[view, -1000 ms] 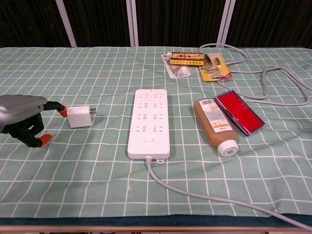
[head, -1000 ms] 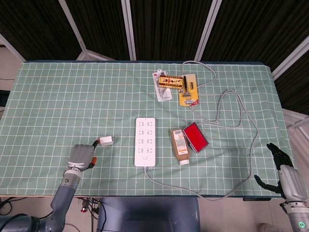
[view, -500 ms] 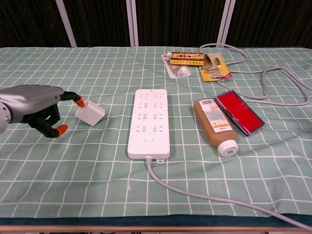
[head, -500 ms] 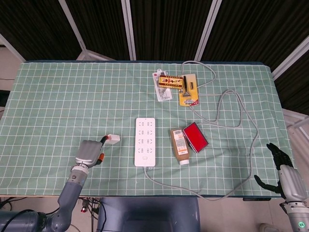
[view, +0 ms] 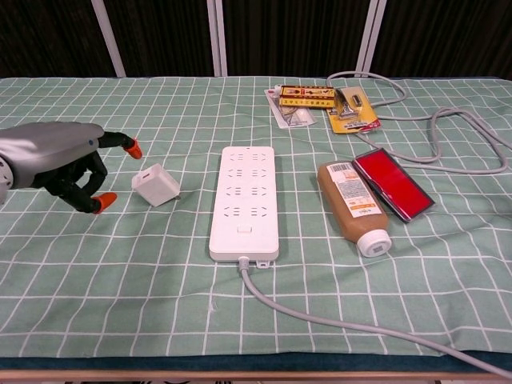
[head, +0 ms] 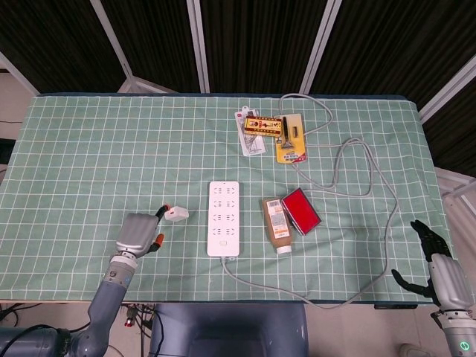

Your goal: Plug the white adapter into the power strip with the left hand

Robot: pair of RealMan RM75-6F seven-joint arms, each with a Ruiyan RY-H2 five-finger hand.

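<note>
The white adapter (view: 156, 186) (head: 176, 215) lies tilted on the green checked cloth, left of the white power strip (view: 245, 200) (head: 224, 217). My left hand (view: 60, 164) (head: 136, 235) hovers just left of the adapter. Its orange-tipped fingers (view: 133, 149) are spread and hold nothing, and a small gap separates them from the adapter. The strip lies lengthwise with its sockets facing up and its grey cable (view: 336, 324) leaving the near end. My right hand (head: 439, 260) hangs off the table's right edge, fingers apart and empty.
Right of the strip lie a brown bottle (view: 352, 206) and a red flat case (view: 392, 184). Packaged items (view: 320, 104) sit at the back. The grey cable (head: 364, 171) loops over the right half of the table (head: 89, 149).
The left hand moved right and nudged the adapter toward the strip, tipping it. The fingertip that touched it has since come off.
</note>
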